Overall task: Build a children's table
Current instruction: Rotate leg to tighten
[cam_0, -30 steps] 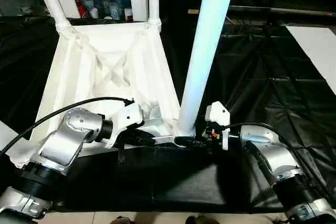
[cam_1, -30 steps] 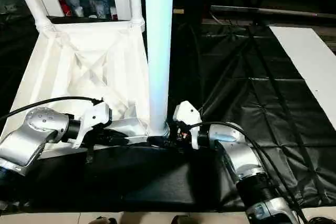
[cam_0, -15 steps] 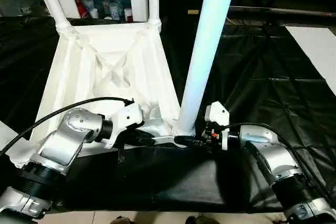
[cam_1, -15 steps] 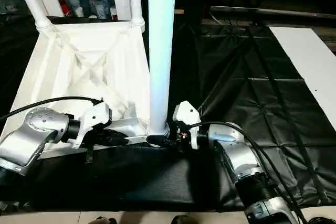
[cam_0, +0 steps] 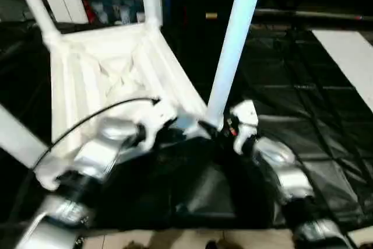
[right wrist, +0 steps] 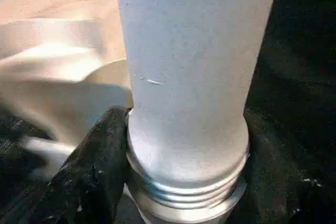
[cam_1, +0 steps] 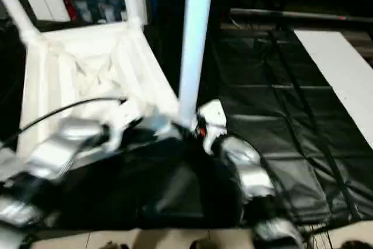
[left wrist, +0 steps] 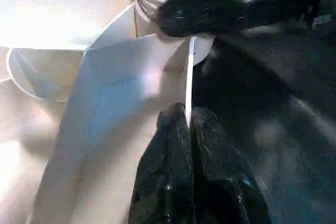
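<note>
My left gripper: fingers pressed onto thin rim of upturned tabletop at near corner | my right gripper: fingers clasp base of upright leg at that corner's socket | black floor sheet beneath.

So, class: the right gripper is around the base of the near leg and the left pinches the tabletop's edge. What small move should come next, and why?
Probably keep turning the leg into its corner socket. The right gripper clasps its base, where thread ridges are exposed, so it seems not fully seated, while the left gripper pinches the tabletop wall to steady it.
</note>
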